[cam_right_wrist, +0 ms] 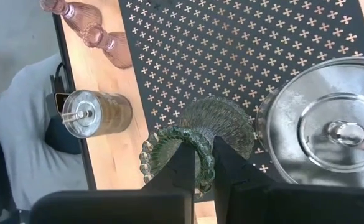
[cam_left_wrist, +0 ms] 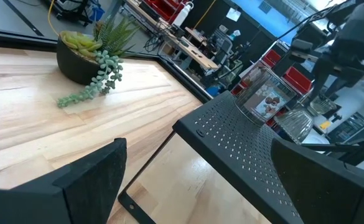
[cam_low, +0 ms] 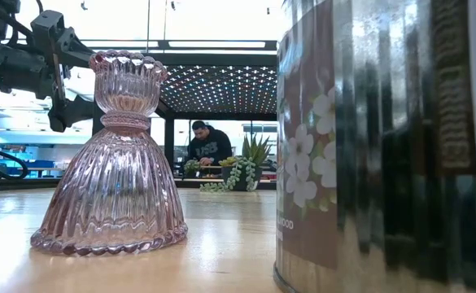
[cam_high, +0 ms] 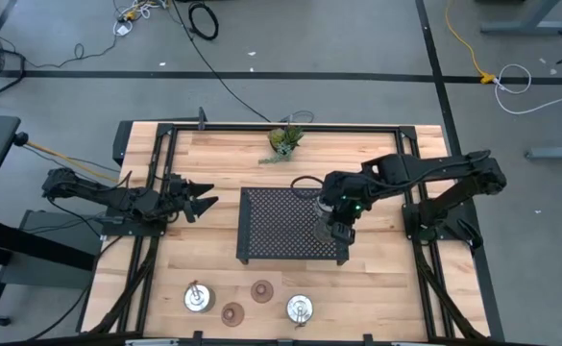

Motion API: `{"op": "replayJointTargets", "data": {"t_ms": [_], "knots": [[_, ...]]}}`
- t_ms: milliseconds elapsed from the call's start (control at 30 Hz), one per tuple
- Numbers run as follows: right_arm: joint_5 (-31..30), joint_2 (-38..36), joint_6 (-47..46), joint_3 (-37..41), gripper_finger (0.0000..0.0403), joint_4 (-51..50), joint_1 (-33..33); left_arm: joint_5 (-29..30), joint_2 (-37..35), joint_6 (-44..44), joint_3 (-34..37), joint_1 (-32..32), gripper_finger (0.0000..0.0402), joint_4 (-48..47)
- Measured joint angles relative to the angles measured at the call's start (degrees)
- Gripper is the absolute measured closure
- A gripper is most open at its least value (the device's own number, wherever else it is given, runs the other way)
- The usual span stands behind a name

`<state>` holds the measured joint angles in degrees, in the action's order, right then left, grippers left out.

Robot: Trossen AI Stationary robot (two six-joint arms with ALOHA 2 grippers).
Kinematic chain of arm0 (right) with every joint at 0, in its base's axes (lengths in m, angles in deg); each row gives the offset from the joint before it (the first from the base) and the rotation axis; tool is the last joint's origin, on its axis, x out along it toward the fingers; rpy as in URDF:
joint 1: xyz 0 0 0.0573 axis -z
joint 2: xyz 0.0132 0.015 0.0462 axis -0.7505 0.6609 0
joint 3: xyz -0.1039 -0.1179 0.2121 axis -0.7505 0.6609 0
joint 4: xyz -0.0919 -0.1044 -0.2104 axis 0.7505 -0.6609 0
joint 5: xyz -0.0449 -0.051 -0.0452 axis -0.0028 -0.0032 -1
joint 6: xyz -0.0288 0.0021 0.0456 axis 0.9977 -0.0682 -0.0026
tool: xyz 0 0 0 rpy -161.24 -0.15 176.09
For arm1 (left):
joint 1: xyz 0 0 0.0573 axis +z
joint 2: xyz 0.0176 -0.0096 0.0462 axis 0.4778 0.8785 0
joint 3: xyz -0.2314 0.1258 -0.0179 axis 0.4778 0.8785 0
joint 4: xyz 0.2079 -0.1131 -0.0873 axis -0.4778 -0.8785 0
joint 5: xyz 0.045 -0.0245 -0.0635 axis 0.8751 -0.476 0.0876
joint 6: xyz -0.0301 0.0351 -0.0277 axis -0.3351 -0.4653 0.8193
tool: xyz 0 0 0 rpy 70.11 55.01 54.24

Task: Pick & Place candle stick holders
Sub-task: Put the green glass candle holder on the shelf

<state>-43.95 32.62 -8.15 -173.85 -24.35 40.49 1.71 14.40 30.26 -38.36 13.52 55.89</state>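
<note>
An olive-green glass candle stick holder [cam_right_wrist: 216,124] is over the right end of the black perforated rack [cam_high: 285,226], with my right gripper [cam_right_wrist: 205,158] shut on it. Beside it on the rack stands a shiny silver holder [cam_right_wrist: 337,127]. Two silver holders [cam_high: 199,298] [cam_high: 300,308] and two brownish-red ones [cam_high: 261,289] [cam_high: 232,312] stand on the table near its front edge. My left gripper [cam_high: 204,202] waits open at the table's left, level, pointing at the rack. My right gripper grips the scalloped rim of the green holder's cup [cam_right_wrist: 201,163], one finger inside the cup and one outside. The fingers come slanting down from above. The holder hangs tilted, its flared foot [cam_right_wrist: 225,118] toward the rack; whether the foot touches the rack, I cannot tell.
A small potted plant [cam_high: 285,142] sits at the far edge, behind the rack. A black frame [cam_high: 165,144] runs around the table top. Bare wood lies between the rack and the front row of holders. A person [cam_low: 207,146] stands far behind the table.
</note>
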Motion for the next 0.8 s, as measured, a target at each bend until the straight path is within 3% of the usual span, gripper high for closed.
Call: {"op": "replayJointTargets", "data": {"t_ms": [800], "knots": [[-0.13, 0.0, -1.31, 0.0, 0.0366, -0.74, 0.02, -0.01, 0.0, 0.02, 0.0, 0.0, 0.0003, 0.0]]}}
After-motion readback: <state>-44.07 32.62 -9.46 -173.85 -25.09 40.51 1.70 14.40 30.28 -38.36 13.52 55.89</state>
